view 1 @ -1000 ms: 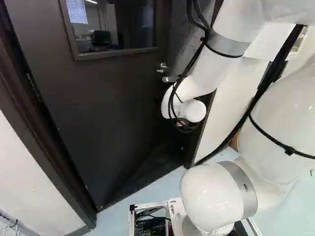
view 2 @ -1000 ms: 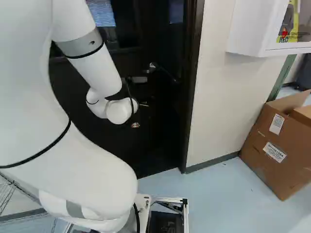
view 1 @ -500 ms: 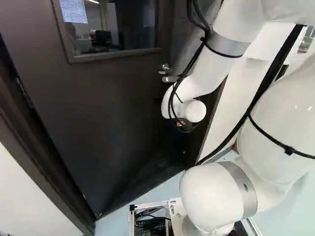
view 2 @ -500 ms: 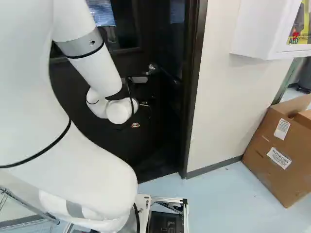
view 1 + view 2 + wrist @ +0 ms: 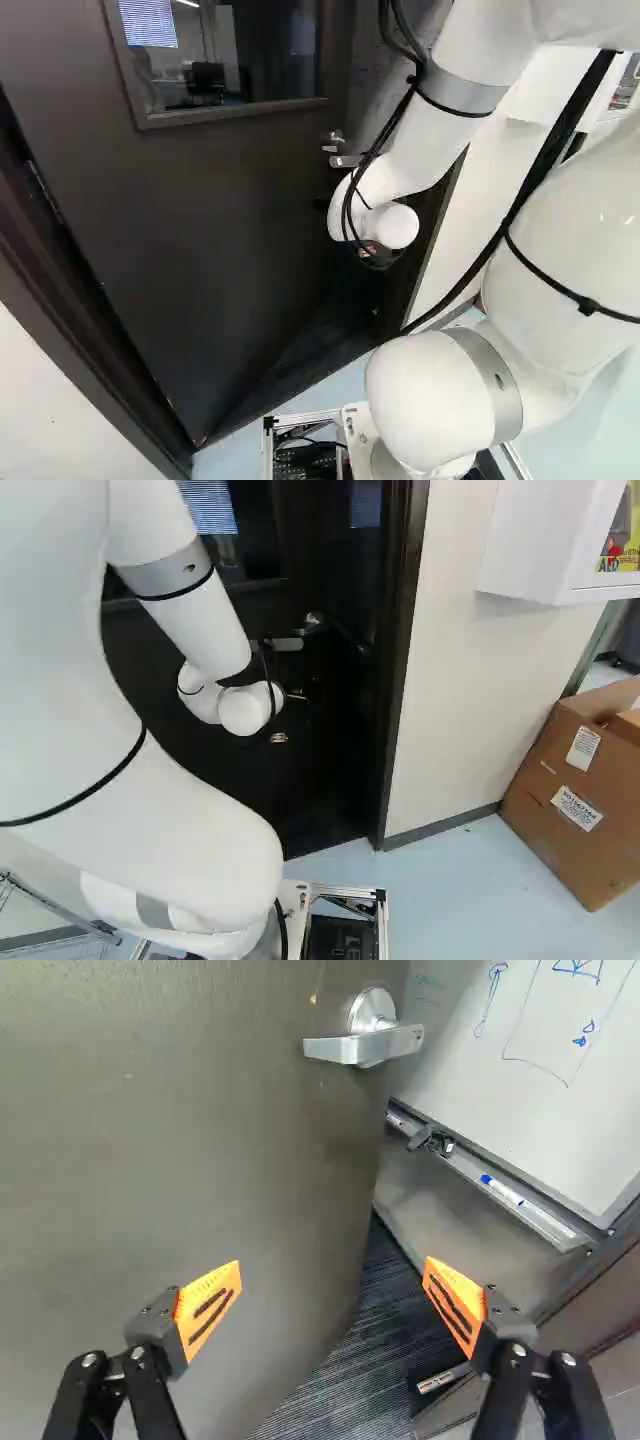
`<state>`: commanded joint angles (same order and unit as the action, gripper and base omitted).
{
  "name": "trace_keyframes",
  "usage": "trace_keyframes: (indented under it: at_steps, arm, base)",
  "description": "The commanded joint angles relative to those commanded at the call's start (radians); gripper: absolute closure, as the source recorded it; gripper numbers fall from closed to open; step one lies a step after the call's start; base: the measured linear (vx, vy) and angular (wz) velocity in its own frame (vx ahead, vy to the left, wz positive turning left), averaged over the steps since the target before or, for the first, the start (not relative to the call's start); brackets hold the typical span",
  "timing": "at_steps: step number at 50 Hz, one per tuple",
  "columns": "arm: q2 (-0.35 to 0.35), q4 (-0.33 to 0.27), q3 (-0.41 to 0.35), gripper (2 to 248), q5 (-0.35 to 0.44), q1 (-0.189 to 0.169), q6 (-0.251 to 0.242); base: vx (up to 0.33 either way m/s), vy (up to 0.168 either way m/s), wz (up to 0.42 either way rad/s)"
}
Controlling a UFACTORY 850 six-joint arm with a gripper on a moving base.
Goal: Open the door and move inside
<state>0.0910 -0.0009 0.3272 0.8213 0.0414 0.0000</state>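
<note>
Door (image 5: 220, 200) partly open; gripper (image 5: 279, 738) spread wide, lever handle (image 5: 350, 1048) ahead.

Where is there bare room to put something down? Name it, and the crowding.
Floor between cardboard box, wall and base frame; the carpet beside the open door. Crowded: the whiteboard tray, holding markers, and the space before the door, where arm and open pincer stand.
</note>
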Motion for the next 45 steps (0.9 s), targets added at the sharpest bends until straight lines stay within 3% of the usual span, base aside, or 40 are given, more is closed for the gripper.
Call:
trace_keyframes:
  at_steps: [19,45]
  arm:
    - [-0.034,0.025,0.032,3,0.000,0.007,0.000]
    - [-0.130,0.093,0.130,3,0.000,0.025,0.000]
  base:
    - [0.000,0.000,0.002]
    - [0.000,0.000,0.000]
